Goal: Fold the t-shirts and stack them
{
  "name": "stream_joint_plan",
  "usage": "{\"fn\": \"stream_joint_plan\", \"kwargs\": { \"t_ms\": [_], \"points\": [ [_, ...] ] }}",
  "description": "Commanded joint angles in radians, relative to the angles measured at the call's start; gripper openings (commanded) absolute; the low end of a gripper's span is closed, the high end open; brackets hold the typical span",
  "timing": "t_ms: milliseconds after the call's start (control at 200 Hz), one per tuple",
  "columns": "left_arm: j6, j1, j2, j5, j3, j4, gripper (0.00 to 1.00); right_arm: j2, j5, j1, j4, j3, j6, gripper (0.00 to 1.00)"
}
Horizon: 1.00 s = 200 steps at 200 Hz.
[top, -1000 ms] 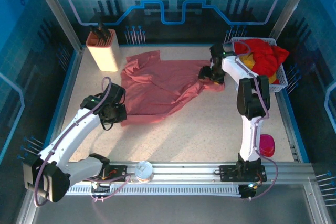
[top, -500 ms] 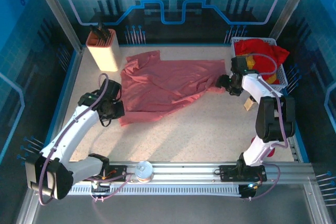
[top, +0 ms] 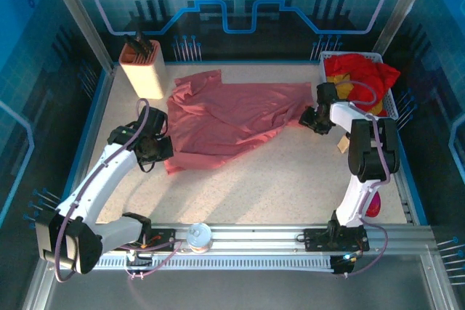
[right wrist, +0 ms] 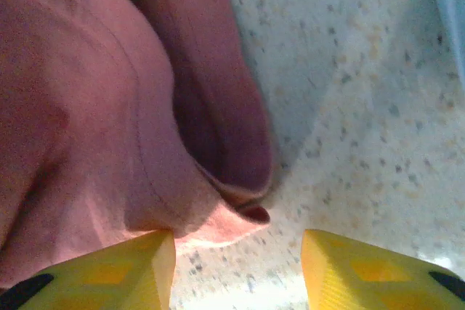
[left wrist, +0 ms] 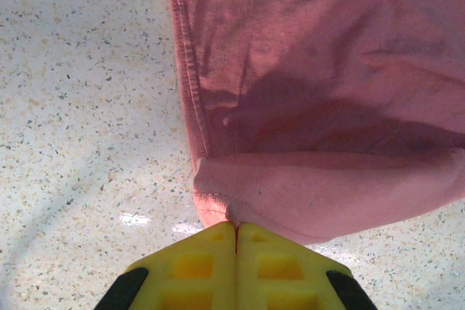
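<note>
Tabletop point(top: 290, 179) is bearing the unfolded, unstacked pink t-shirt point(top: 232, 117) at centre, my left gripper point(left wrist: 235, 229) pinching its hem, right gripper point(right wrist: 236, 243) gaping empty.

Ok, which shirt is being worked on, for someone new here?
On the speckled table, between the beige block at far left and the white basket at far right, lies the salmon-pink t-shirt. Unlike the red and yellow shirts heaped in that basket, it lies spread on the tabletop.

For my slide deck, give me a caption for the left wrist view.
Left gripper shut on the hem of the salmon-pink t-shirt on the speckled table.
</note>
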Motion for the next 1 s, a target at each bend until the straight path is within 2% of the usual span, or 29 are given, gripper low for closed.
{"fn": "stream_joint_plan", "kwargs": {
  "t_ms": [0, 125, 260, 355, 640, 806, 996],
  "points": [
    [0.015, 0.011, -0.017, 0.014, -0.004, -0.002, 0.00, 0.046, -0.027, -0.007, 0.016, 0.036, 0.013, 0.43],
    [0.020, 0.016, -0.018, 0.009, -0.001, -0.004, 0.00, 0.067, -0.039, -0.001, -0.003, 0.062, 0.008, 0.24],
    [0.027, 0.027, -0.016, 0.006, 0.007, -0.007, 0.00, 0.040, -0.036, 0.001, -0.004, 0.034, 0.008, 0.16],
    [0.040, 0.041, -0.013, 0.008, 0.019, -0.012, 0.00, -0.003, -0.043, -0.001, -0.021, 0.012, 0.008, 0.00],
    [0.071, 0.115, -0.051, -0.003, 0.102, -0.100, 0.00, -0.183, -0.310, -0.079, -0.170, -0.078, -0.020, 0.00],
    [0.097, 0.142, -0.047, -0.007, 0.136, -0.135, 0.00, -0.305, -0.304, -0.114, -0.257, -0.139, -0.070, 0.00],
    [0.124, 0.202, -0.061, -0.015, 0.138, -0.149, 0.00, -0.471, -0.319, -0.260, -0.272, -0.235, -0.085, 0.00]
  ]
}}
